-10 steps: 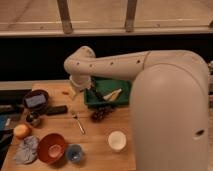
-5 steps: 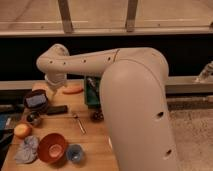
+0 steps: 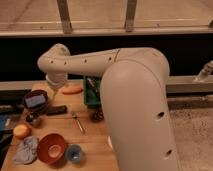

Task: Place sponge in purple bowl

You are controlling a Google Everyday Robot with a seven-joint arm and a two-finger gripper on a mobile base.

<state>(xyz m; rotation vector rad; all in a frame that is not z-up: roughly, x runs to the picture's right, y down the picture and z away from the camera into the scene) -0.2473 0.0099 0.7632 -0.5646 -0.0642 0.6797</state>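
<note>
One sponge [image 3: 35, 101] sits in the purple bowl [image 3: 25, 103] — claw [image 3: 54, 86] just beside, grip indiscernible.

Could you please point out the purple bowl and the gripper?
Round dark purple bowl [image 3: 36, 111], camera view, front wall.
Two-finger gripper [image 3: 53, 88], camera view, its tip, by the bowl's right rim.

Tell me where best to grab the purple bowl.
Probably pinch the purple bowl by its thin right rim, from above: it sits upright, a bluish block fills its middle, and the end effector hangs just beyond that rim.
</note>
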